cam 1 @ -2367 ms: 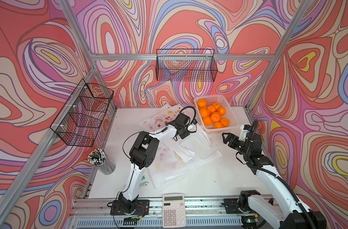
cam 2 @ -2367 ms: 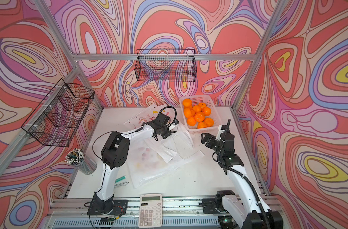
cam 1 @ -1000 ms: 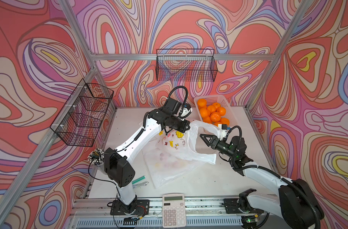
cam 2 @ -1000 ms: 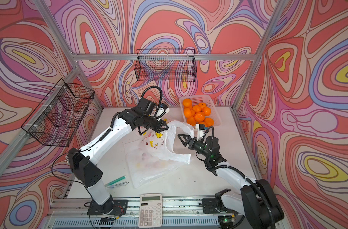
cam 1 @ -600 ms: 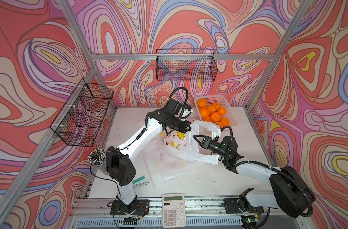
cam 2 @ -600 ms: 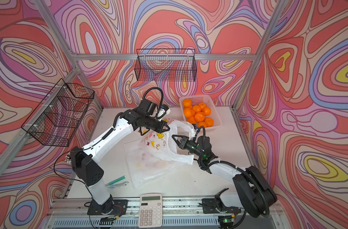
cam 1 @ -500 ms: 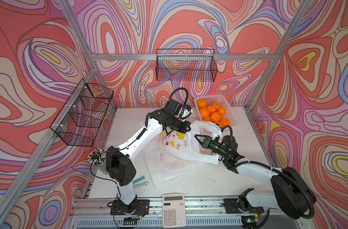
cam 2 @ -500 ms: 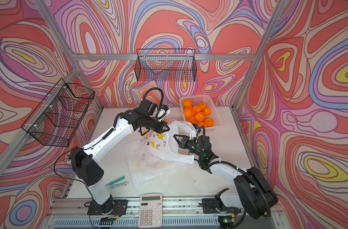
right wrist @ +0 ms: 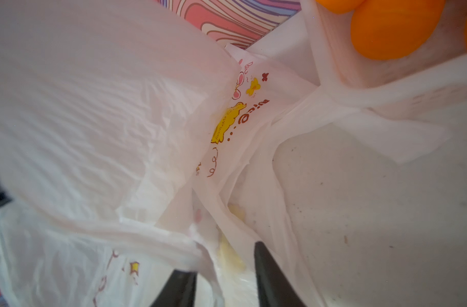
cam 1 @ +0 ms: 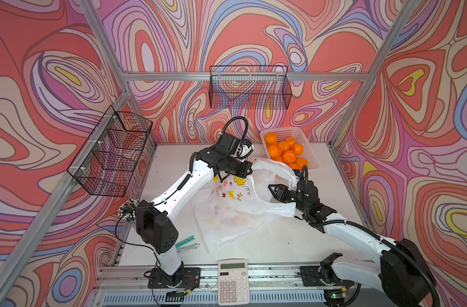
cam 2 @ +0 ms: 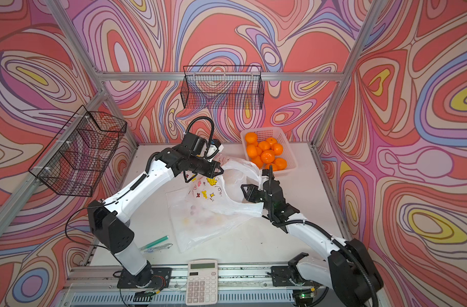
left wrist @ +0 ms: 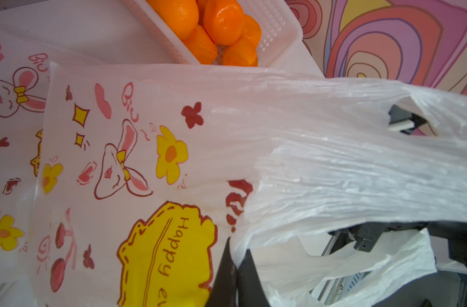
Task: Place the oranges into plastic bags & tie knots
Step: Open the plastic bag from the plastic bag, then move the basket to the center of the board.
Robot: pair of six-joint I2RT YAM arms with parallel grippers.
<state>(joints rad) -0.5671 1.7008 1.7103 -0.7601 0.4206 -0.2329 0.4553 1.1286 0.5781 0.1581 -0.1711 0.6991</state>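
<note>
Plastic bag hangs mid-table; its yellow label reads "Happy ev…", with "Biu" by the rabbits. Left gripper is pinched tight on its rim, holding it above another bag lying flat. Right gripper sits at the mouth, jaws apart, clamping nothing. Oranges lie in the white basket behind; calculator at front. Earlier the bag lay flat, right arm withdrawn.

Your left arm arches up and forward, the left gripper fingers pinched tight on a plastic bag. Your right arm stretches low, right gripper fingers parted.
</note>
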